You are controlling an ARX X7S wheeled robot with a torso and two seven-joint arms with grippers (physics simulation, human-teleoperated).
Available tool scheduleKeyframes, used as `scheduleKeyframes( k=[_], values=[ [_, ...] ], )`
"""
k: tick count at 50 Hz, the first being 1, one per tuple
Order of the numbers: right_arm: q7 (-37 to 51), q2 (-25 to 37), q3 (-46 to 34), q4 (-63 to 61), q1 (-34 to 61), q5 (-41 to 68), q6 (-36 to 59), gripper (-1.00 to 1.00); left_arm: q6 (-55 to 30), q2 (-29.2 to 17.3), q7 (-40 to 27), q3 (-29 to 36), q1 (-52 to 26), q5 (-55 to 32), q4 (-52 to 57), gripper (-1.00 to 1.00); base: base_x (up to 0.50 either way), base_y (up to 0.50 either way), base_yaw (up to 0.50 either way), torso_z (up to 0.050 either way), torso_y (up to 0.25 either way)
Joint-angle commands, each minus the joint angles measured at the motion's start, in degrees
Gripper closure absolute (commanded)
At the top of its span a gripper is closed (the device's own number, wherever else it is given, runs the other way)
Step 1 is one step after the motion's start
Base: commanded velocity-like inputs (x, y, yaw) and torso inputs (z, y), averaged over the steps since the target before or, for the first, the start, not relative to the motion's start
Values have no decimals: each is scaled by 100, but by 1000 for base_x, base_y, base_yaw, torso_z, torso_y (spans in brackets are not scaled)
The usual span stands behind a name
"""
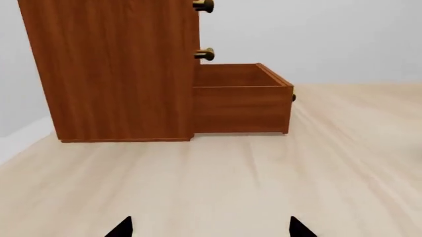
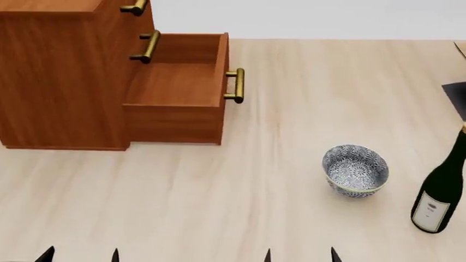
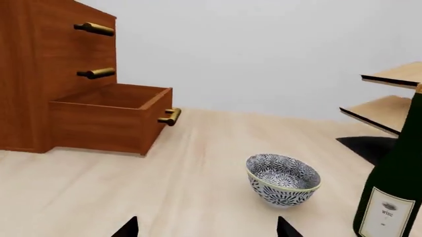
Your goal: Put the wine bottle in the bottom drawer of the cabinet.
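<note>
Bottom drawer [image 2: 178,82] pulled out, wine bottle [image 3: 390,192] label legible only right-wrist, both grippers spread, empty.

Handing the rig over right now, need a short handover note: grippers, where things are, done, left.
Left gripper and right gripper: open, empty, low near the table edge.
Tall dark green glass wine bottle: upright on the table at far right, beside the patterned grey-blue bowl.
Reddish-brown wooden cabinet: at left; its bottom drawer is pulled open and empty.
Done: drawer open.
Left: grasp the bottle, likely with the right arm, and lay it in the drawer.
</note>
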Motion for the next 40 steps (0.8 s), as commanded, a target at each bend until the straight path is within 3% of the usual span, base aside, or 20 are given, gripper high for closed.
scheduleKeyframes(
  k=[1,13,24,40],
  values=[
    [60,44,-50,4,11,30,4,-100,-3,-36,-70,50,-20,-35,-20,-100,0,379,0,0,0],
    [65,80,-44,63,59,189,24,-100,-172,-77,-149,49,35,-169,140,-100,0,67,0,0,0],
    [140,185,-31,-708,23,310,631,-100,-719,-160,-285,50,138,-335,742,-100,0,0,0,0,0],
    [244,494,82,-2456,151,522,1866,-100,-2786,-463,-581,-169,116,-1116,2817,-100,0,0,0,0,0]
  ],
)
